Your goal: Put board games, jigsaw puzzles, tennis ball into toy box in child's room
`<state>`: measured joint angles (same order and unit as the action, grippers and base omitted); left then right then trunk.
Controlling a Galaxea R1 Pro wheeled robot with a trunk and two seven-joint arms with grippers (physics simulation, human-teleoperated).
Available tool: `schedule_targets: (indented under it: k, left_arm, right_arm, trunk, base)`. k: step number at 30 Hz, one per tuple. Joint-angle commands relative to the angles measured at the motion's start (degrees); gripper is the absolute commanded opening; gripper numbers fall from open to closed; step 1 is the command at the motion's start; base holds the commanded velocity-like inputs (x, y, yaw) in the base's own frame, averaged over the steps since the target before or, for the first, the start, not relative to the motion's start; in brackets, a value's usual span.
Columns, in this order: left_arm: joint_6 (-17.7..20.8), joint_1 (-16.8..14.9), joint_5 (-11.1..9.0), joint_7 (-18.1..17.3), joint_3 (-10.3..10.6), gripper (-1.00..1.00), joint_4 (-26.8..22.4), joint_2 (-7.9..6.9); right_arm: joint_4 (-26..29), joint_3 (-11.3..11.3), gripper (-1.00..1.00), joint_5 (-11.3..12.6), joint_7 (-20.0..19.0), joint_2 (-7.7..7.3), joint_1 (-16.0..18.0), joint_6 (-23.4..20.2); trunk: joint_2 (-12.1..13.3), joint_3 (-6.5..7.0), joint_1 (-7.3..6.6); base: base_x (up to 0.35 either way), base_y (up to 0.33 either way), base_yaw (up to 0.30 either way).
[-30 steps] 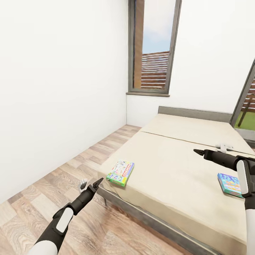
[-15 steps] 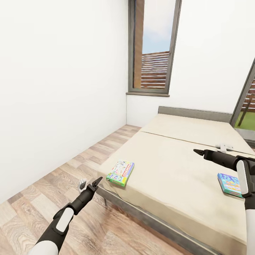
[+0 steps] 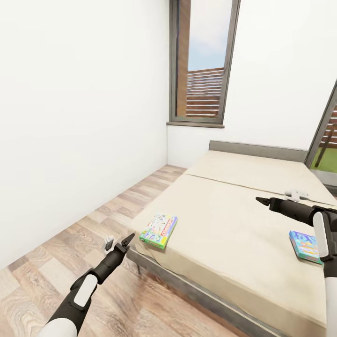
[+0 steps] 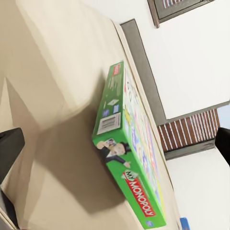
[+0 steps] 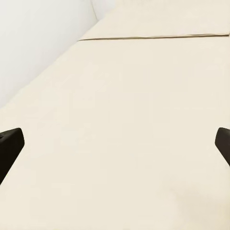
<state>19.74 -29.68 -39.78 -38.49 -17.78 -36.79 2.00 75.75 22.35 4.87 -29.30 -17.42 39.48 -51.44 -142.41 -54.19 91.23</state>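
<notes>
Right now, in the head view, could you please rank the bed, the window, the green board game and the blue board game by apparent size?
1. bed
2. window
3. green board game
4. blue board game, partly hidden by the right arm, so its rank is unsure.

bed (image 3: 243,234) mattress looks like matte beige cloth, smooth, in a thin grey frame. floor (image 3: 70,243) is wood plank, slight sheen. green game box (image 4: 125,158) looks like printed glossy cardboard.

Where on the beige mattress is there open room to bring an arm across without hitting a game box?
The widest bare stretch of beige mattress lies between the green-edged board game box near the left corner and the blue box at the right. It is tighter around that blue box, where the right arm overlaps it.
</notes>
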Motion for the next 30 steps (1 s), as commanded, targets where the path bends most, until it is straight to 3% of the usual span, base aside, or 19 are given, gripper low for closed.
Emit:
schedule_targets:
  k: [1, 11, 30]
  left_arm:
    - [0.27, -0.02, -0.26, -0.15, -0.26, 1.00, 0.03, 0.07]
    - [-1.48, 0.21, -0.41, -0.05, -0.24, 1.00, 0.57, 0.23]
    - [-2.28, 0.31, -0.47, -0.01, -0.24, 1.00, 2.38, 0.95]
  right_arm:
    - [0.07, 0.06, 1.00, 0.49, 0.12, 0.00, 0.03, -0.41]
    - [0.22, 0.06, 1.00, 0.49, 0.12, -0.02, -0.16, -0.41]
    - [0.27, 0.06, 1.00, 0.49, 0.12, -0.06, -0.35, -0.42]
  trunk:
    - [-0.02, -0.06, 0.01]
    - [-0.02, -0.06, 0.01]
    - [-0.02, -0.06, 0.01]
  base:
    - [0.201, -0.039, 0.000]
    - [0.134, -0.028, 0.000]
    - [0.023, -0.005, 0.000]
